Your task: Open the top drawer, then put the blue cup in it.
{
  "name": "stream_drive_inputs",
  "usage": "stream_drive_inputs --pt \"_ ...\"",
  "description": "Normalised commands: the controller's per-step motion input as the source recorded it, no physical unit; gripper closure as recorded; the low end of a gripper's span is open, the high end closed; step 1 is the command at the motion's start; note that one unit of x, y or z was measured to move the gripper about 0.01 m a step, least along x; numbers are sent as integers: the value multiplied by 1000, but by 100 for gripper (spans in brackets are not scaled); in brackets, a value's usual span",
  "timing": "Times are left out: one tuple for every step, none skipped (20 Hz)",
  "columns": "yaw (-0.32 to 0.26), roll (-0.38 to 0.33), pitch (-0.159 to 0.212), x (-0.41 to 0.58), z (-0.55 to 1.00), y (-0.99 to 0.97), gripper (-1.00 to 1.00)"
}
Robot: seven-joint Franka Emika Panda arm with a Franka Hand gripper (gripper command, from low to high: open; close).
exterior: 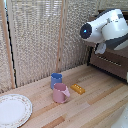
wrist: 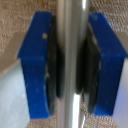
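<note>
The gripper [wrist: 70, 60] pinches the silver handle [wrist: 70, 30] of the top drawer [exterior: 111, 61] between its blue pads [wrist: 37, 65], evidently to pull it open; the blue cup [exterior: 56, 80] waits on the table [exterior: 95, 105], just behind the pink cup [exterior: 61, 93], well left of the dresser.

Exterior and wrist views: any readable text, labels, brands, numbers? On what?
None readable in either view.
blue cup, pink cup, yellow block, plate: no print visible.
Robot arm: only a blue light, no legible marking.
Wrist view: gripper with blue fingers around the silver bar handle; no lettering, and it is blurred.
</note>
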Motion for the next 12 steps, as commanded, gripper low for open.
stream_drive_inputs --pt "0 -21 35 -3 -54 29 -100" --pt "0 -36 0 137 0 37 -100" --pt "-20 -91 -32 0 169 0 -100" --pt "-74 -26 -59 -43 323 0 -100" --pt "-35 34 -39 -80 340 0 -100" --pt "0 126 -62 0 491 0 -100" --pt "0 174 -73 -63 534 0 -100" --pt "-10 216 -47 0 509 0 -100" --pt "-24 238 -97 0 394 0 -100" --pt "-42 240 -129 0 351 20 -100" --pt "-38 249 -111 0 351 26 -100" --pt "-34 296 -71 0 231 134 -100"
